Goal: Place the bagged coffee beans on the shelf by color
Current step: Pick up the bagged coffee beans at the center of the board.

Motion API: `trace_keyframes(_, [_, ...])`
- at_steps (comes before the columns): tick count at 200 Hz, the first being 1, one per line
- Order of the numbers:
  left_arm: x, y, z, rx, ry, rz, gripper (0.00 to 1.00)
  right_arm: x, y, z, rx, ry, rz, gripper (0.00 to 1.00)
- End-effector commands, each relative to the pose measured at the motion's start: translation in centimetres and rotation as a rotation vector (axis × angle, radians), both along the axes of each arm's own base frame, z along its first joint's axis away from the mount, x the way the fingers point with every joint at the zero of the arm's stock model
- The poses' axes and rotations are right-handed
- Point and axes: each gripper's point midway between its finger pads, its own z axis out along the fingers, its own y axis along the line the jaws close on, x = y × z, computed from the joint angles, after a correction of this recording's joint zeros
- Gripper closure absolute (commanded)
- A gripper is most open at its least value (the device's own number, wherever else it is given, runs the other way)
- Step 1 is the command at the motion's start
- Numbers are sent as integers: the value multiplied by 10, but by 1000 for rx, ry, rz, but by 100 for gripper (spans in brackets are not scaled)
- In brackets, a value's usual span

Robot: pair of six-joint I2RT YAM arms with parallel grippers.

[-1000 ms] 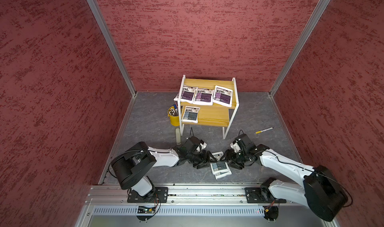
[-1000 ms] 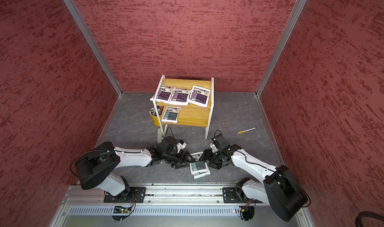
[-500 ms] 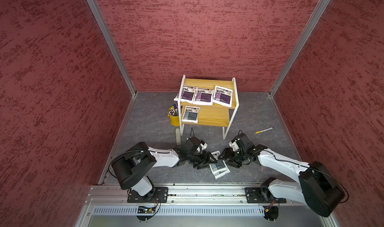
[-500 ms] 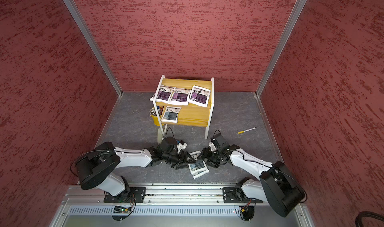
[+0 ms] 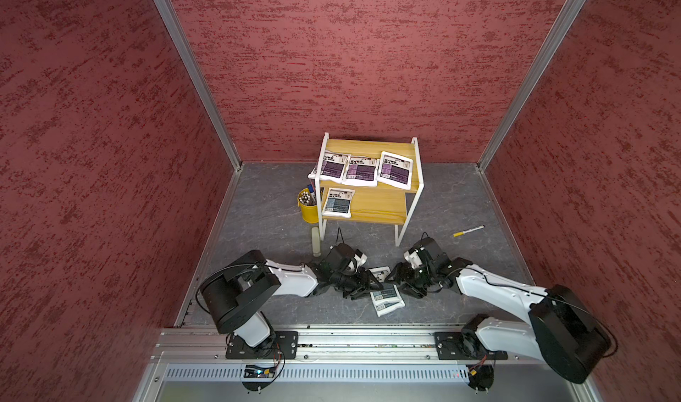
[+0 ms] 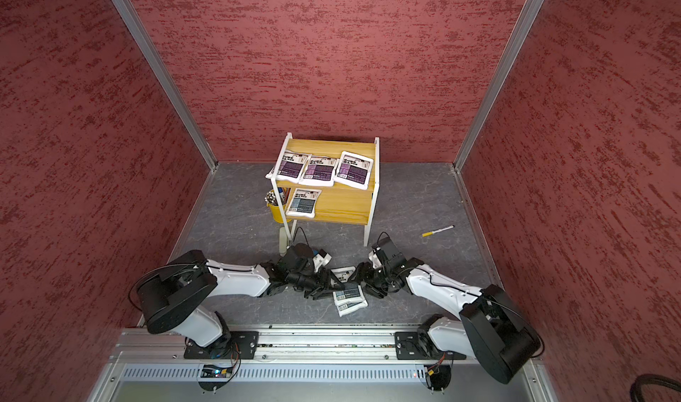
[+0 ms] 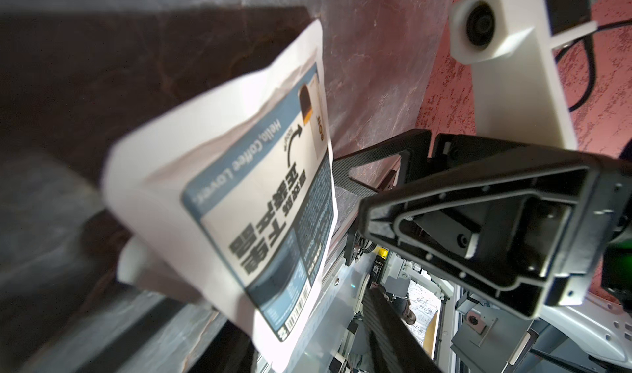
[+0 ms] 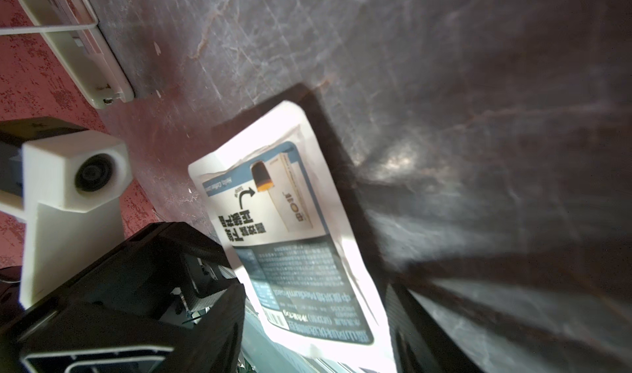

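Two grey-blue bagged coffee beans lie stacked on the floor between my arms; the upper bag point(image 5: 385, 292) point(image 7: 260, 197) point(image 8: 287, 238) is tilted over the lower bag point(image 5: 387, 308). My left gripper point(image 5: 372, 282) point(image 7: 307, 337) is open around one end of the upper bag, with a gap at one finger. My right gripper point(image 5: 396, 276) point(image 8: 314, 323) stands open at the opposite end, fingers flanking the bag. The shelf point(image 5: 379, 206) holds three purple bags point(image 5: 360, 171) on its upper board and one grey-blue bag point(image 5: 338, 203) on the lower.
A yellow pen bucket point(image 5: 307, 208) and a pale oblong case point(image 5: 316, 241) point(image 8: 73, 46) sit by the shelf's left leg. A yellow-capped marker point(image 5: 468, 230) lies on the floor at the right. Red walls close in three sides.
My right gripper has slid left toward the left one, closing in on the bag. The left jaws have narrowed around the upper bag, which has shifted slightly left.
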Motion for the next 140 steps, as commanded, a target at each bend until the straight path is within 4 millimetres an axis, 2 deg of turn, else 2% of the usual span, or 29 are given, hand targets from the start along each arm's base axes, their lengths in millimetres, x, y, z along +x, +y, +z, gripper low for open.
trace_keyframes(1, [4,-3,1,-10,-10,2,49,-1,4,1,24,-11,6,31])
trace_keyframes(27, [6,-6,2,-13,-12,-1,56,-1,6,2,28,-13,8,31])
trace_keyframes(94, [11,-14,-6,-21,-2,0,57,-2,8,2,41,-13,8,31])
trace_keyframes(99, [11,-14,-7,-21,1,0,58,-3,9,2,42,-11,8,31])
trace_keyframes(112, [11,-16,-8,-27,8,1,70,-2,9,3,43,-12,6,31])
trace_keyframes(127, [10,-15,-12,-24,23,4,72,-3,8,2,41,-9,7,31])
trace_keyframes(140, [12,-17,-7,-50,7,6,72,-3,8,3,42,-12,8,31])
